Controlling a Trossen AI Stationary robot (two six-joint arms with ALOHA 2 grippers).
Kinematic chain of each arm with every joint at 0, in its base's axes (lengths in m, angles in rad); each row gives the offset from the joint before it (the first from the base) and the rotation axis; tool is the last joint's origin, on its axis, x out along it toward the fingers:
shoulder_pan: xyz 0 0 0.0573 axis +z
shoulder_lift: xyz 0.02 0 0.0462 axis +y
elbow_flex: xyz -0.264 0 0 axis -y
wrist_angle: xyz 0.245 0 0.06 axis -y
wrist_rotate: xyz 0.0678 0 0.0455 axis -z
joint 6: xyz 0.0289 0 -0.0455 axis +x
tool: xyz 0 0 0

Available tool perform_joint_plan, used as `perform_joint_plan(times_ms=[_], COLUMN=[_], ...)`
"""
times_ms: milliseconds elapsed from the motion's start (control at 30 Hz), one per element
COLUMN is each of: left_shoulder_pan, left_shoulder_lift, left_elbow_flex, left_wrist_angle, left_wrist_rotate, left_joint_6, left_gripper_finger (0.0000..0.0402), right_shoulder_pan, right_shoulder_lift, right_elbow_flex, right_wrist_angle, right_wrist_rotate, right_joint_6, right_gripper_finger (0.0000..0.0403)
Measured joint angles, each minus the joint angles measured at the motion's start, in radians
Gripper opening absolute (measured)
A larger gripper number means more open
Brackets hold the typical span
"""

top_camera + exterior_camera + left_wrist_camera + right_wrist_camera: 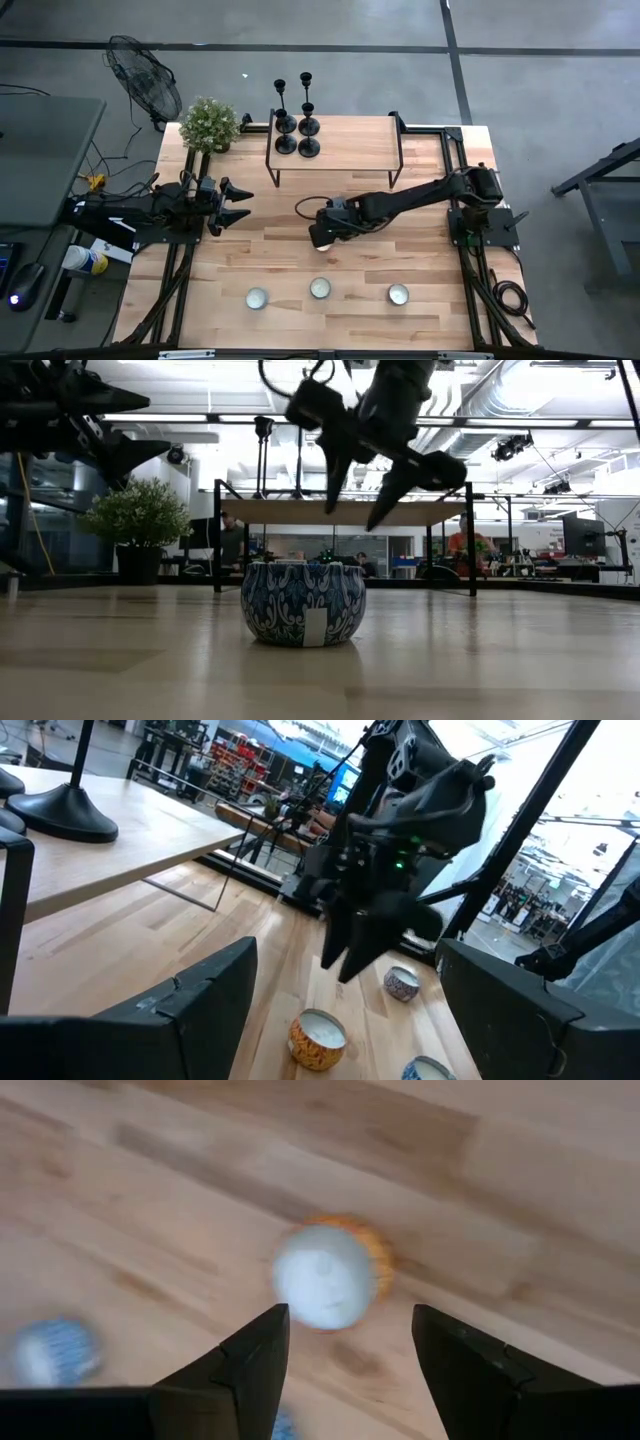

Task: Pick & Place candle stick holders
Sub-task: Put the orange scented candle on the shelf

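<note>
Jaws of both grippers released: right gripper (pixel 322 236) above an orange tealight cup (pixel 335 1274), left gripper (pixel 236 203) idle.

Even, fairly bright overhead light fills the high view; the wooden table (pixel 330 260) shows only soft, short shadows. In the low view, ceiling strip lights at 12 o'clock and bright windows backlight the scene, so the arms read as silhouettes, and the blue patterned tealight cup (pixel 303 603) is sharp while the foreground boards blur. The right wrist view is motion-smeared: the orange tealight cup (pixel 330 1273) looks soft. Window glare washes the left wrist view at 2 o'clock.
</note>
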Motion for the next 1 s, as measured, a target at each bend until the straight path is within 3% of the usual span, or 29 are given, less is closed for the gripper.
perform_joint_plan(times_ms=[367, 1000], left_shoulder_pan=[0.0, 0.0], left_shoulder_lift=[0.0, 0.0], left_elbow_flex=[0.0, 0.0], left_wrist_angle=[0.001, 0.001], left_wrist_rotate=[0.002, 0.003], left_joint_6=[0.0, 0.0], left_gripper_finger=[0.0303, 0.0303], right_shoulder_pan=[-0.023, -0.046], right_shoulder_lift=[0.187, 0.194], right_elbow_flex=[0.201, 0.175], right_wrist_angle=[-0.181, -0.204], right_wrist_rotate=[-0.091, -0.12], right_joint_6=[-0.087, -0.085], right_gripper_finger=[0.0204, 0.0195])
